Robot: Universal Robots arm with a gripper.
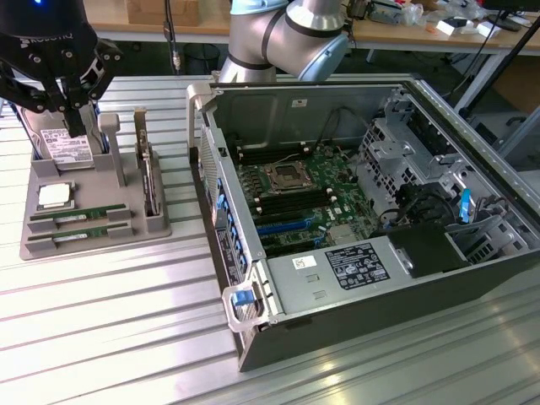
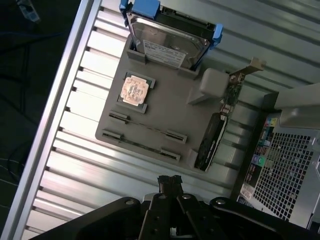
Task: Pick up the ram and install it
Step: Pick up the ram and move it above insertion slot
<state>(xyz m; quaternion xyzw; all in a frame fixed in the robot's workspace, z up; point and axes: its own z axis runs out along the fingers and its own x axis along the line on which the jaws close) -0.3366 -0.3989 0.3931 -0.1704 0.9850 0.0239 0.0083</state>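
Two rams lie side by side in slots at the front of a grey holder tray [image 1: 97, 192]: one ram [image 1: 80, 217] behind, the other ram [image 1: 74, 238] in front. In the wrist view they show edge-on as thin lines, ram [image 2: 148, 129] and ram [image 2: 140, 147]. My black gripper [image 1: 74, 125] hangs above the front of the tray, well above the sticks. In the wrist view the gripper [image 2: 170, 181] has its fingertips pressed together with nothing between them.
The tray [image 2: 170, 107] also holds a silver hard drive [image 1: 67, 145], a square processor chip [image 1: 53, 196] and an upright expansion card [image 1: 148, 173]. An open computer case [image 1: 472, 177] with its motherboard [image 1: 295, 190] lies at the exterior view's right, on a ribbed metal table [image 1: 110, 321].
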